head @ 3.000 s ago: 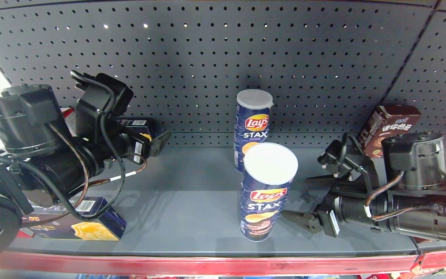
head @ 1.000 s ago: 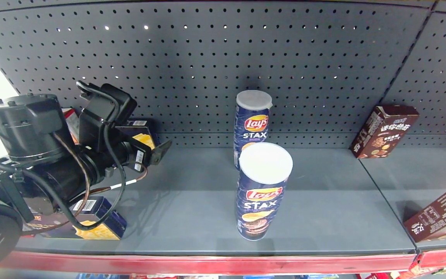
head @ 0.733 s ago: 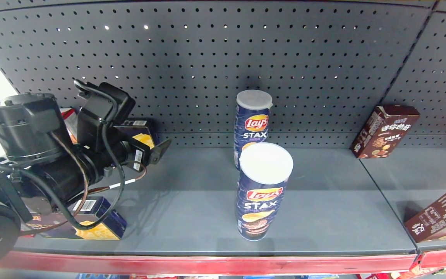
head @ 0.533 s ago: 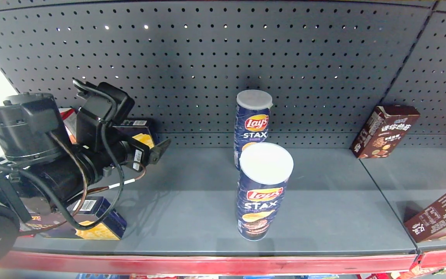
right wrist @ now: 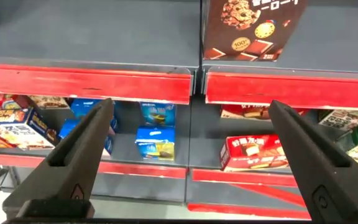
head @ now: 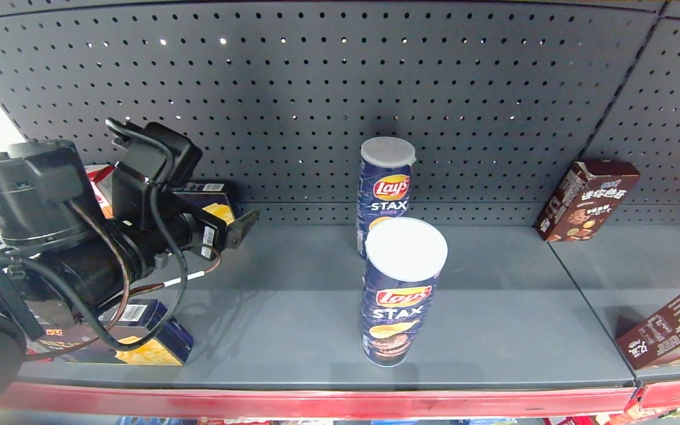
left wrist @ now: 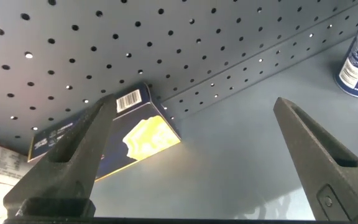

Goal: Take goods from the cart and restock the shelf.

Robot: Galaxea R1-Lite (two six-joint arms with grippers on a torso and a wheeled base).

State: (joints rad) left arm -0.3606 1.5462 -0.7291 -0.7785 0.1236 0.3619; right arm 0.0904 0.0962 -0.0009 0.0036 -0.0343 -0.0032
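In the head view, the left gripper point(head: 244, 223) is held above the left part of the grey shelf point(head: 293, 313), aimed toward the middle, touching nothing. Two chip cans are stood upright near the shelf's middle, long axes vertical, lids up, labels facing forward: the front chip can point(head: 402, 295) near the red edge, the rear chip can point(head: 384, 189) just behind it by the pegboard point(head: 316, 88). A blue box point(head: 145, 342) is laid flat under the left arm. In the left wrist view, the fingers point(left wrist: 79, 155) are seen spread wide with nothing between them; a second blue box point(left wrist: 123, 134) is leaned against the pegboard. In the right wrist view, the right gripper point(right wrist: 191, 162) is likewise spread wide and empty, held in front of the red shelf edge point(right wrist: 86, 81), below a brown box point(right wrist: 253, 28).
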